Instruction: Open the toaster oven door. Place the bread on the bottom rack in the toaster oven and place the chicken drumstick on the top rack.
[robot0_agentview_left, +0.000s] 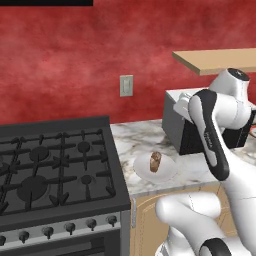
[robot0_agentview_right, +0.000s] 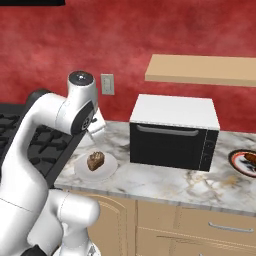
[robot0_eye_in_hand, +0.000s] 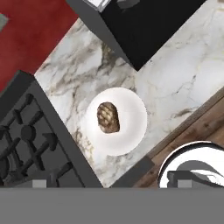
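Two base cameras are giving quite different accounts of the counter: the right base view is showing the toaster oven (robot0_agentview_right: 174, 132) front-on, with the toaster oven door (robot0_agentview_right: 167, 146) standing shut, its bar handle running along the top edge, and a second plate (robot0_agentview_right: 243, 162) with a dark rim and a reddish-brown item sitting at the far right of the marble counter (robot0_agentview_right: 165, 185); the left base view is showing the gas stove (robot0_agentview_left: 55, 175) in part, while the arm is covering most of the oven. A wall outlet (robot0_agentview_left: 126, 85) is showing on the red wall. The bread (robot0_eye_in_hand: 108, 117) is lying on the white plate (robot0_eye_in_hand: 133, 127), which is sitting on the counter between the stove and the oven, near the front edge. The hand view is looking straight down on that plate from well above. The gripper (robot0_agentview_right: 96, 125) is hanging high above the plate with its jaws spread wide, holding nothing and touching nothing.
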